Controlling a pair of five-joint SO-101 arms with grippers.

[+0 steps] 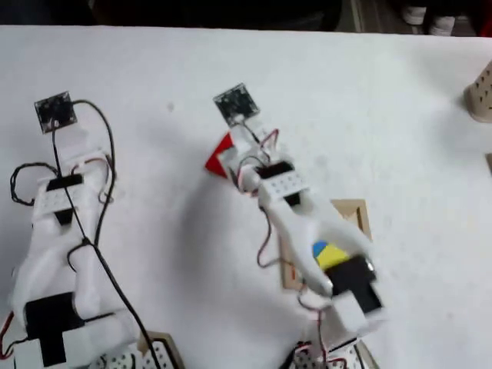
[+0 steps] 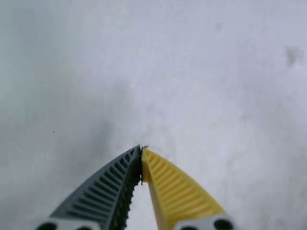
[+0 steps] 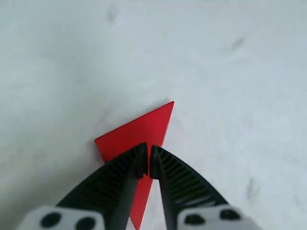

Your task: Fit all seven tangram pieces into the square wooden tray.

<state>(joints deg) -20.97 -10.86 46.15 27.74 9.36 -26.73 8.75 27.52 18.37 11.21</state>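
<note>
Black ribbed right claw (image 3: 147, 149): pressed almost together, tips set over the middle of the flat red triangular tangram piece (image 3: 136, 128); whether pinching it or merely bearing down on it, cannot tell. Red triangle flat on the white counter (image 1: 384, 100), well apart from the square wooden tray (image 1: 354, 209), with the right arm stretched between the two. Tray mostly covered by that arm; blue and yellow patches beside it, possibly pieces already seated, not certain. Left claw (image 2: 141, 152), one grey finger and one yellow, closed tip to tip over bare counter, well off to the side. Step judged in hand: bringing the red triangle to the tray. Advised: secure a firm hold on an edge before lifting, keep level, turn to match the open corner, lower without nudging seated pieces. Lettering, brands, labels: none legible.
</note>
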